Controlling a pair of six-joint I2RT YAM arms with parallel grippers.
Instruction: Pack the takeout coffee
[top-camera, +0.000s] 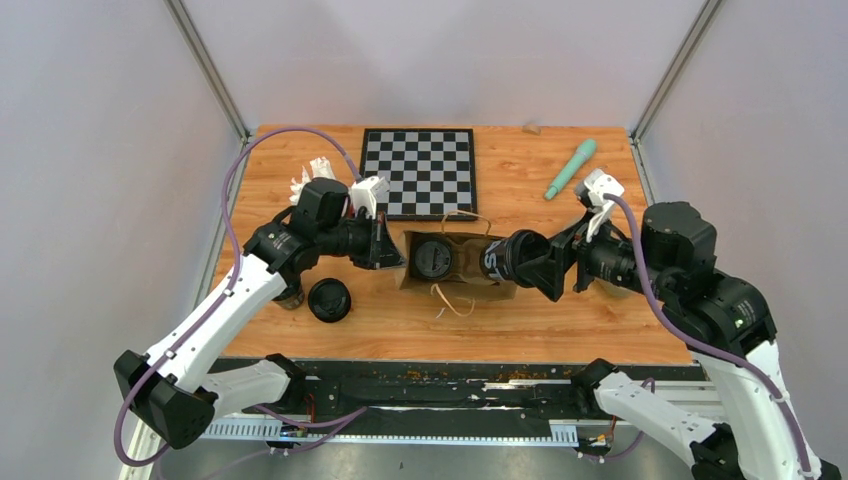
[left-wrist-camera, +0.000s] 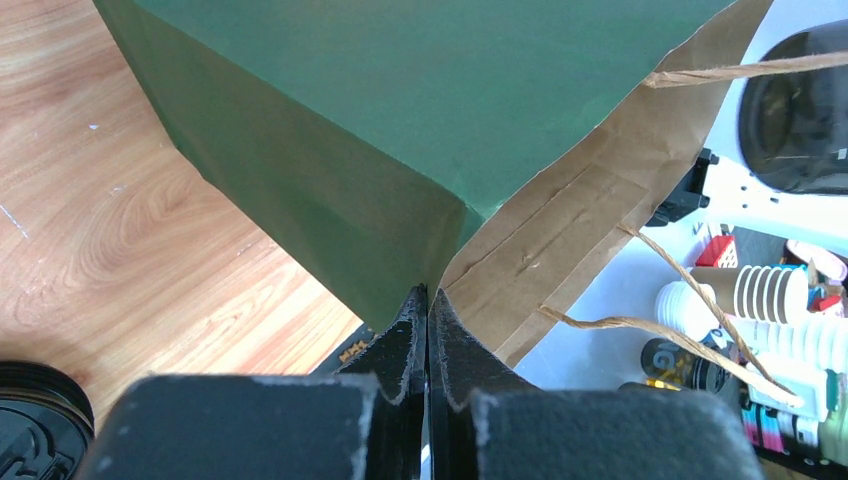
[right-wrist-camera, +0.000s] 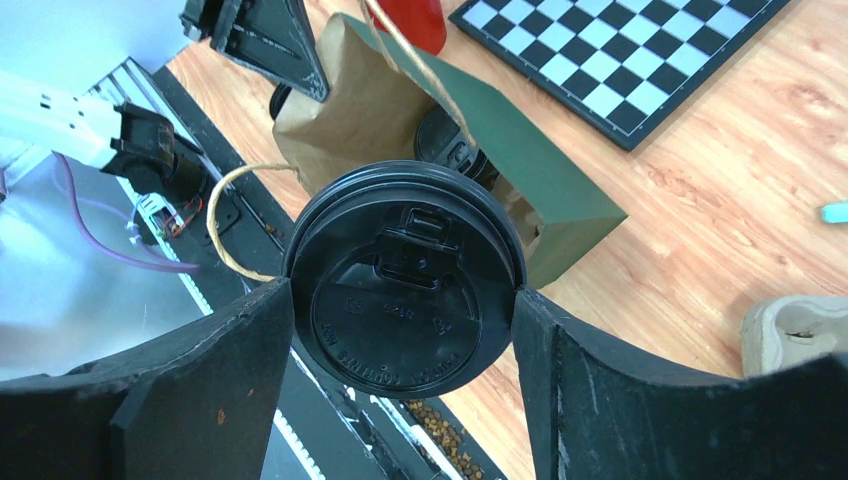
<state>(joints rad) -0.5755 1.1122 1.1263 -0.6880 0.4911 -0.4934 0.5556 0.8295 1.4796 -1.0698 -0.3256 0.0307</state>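
The right gripper (right-wrist-camera: 403, 300) is clamped on the held cup (right-wrist-camera: 400, 345), lid toward its camera, at the paper bag's (right-wrist-camera: 350, 110) right edge. The left gripper (left-wrist-camera: 428, 305) is pinched together on the bag's left rim. 1 packed cup (top-camera: 435, 260) sits inside the bag, and 1 spare cup (top-camera: 329, 299) stands left of it. The risk is that the held cup snags the twine handle (right-wrist-camera: 225, 215) or knocks the packed cup, tugging the rim out of the pinch.

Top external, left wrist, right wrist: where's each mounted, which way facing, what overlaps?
Top external: above and behind the bases, looking down on the table; both arms, left gripper and right gripper show.
Left wrist: on the left arm, looking along its shut fingers pinching the edge of the paper bag.
Right wrist: on the right arm, looking along its fingers, clamped on a lidded cup, towards the bag.
Shared: the bag is in all three; the chessboard in top external and right wrist.
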